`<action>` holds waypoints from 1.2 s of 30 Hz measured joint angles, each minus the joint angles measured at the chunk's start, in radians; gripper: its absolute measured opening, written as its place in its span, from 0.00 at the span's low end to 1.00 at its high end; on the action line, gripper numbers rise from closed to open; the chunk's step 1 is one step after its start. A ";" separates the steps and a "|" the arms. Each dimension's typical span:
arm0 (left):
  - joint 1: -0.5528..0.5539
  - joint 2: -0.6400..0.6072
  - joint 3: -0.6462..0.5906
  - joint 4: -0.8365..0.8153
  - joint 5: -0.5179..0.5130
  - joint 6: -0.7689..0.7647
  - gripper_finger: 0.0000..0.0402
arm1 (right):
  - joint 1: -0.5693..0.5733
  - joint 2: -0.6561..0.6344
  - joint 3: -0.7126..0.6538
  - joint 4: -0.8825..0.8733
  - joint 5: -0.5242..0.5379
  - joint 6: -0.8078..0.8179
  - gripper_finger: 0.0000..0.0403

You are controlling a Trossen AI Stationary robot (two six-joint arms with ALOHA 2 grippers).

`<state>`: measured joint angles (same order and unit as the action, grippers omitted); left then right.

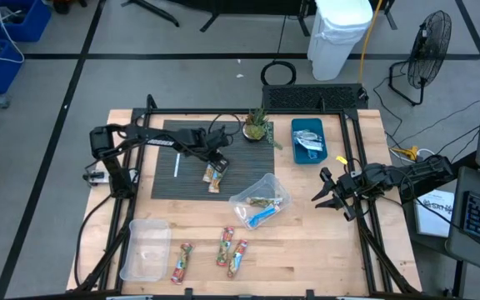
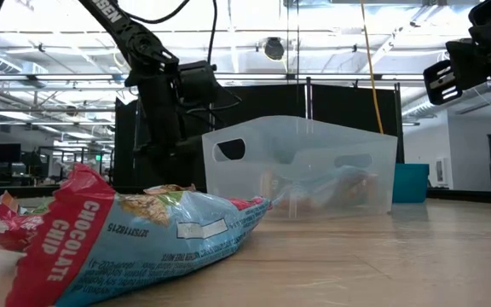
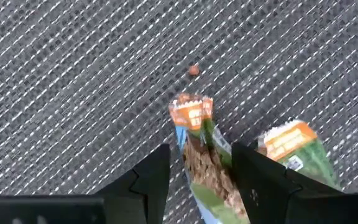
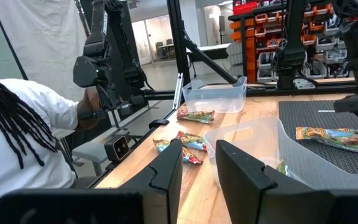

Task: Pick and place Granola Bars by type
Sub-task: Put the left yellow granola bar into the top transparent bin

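Two orange-and-green Granola Bars lie flat, side by side, on the dark woven mat [image 1: 192, 187]. My left gripper [image 3: 201, 168] points steeply down over them, open, with one finger on each side of one bar [image 3: 194, 134]. I cannot see either finger touch it. The other bar [image 3: 294, 146] lies just outside one finger. More bars lie on the wood near the front edge [image 1: 225, 247] and inside a tipped clear bin [image 1: 261, 198]. My right gripper [image 1: 330, 197] waits open at the table's right edge, holding nothing.
An upright clear bin [image 1: 146, 247] stands at the front left. A small potted plant [image 1: 257, 125] stands at the mat's far edge and a white strip [image 1: 176, 164] lies on the mat. A person in a white top [image 4: 23, 124] is beside the table.
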<state>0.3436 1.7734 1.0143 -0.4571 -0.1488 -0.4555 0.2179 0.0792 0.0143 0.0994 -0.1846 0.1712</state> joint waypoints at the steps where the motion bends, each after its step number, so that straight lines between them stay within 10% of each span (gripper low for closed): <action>1: 0.000 0.003 0.000 0.002 0.000 0.000 0.44 | 0.000 0.000 0.000 0.000 0.000 0.000 0.22; 11: 0.000 0.006 0.000 -0.014 -0.001 0.025 0.40 | 0.000 0.000 0.000 0.000 0.000 0.000 0.22; 19: 0.000 0.005 0.000 -0.030 -0.031 0.082 0.04 | 0.000 0.000 0.000 0.000 0.000 0.000 0.22; 36: -0.109 -0.187 0.000 -0.007 -0.360 0.291 0.01 | 0.000 0.000 0.000 0.000 0.000 0.000 0.22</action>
<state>0.2347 1.5866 1.0145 -0.4640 -0.5092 -0.1649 0.2178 0.0792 0.0143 0.0998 -0.1844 0.1711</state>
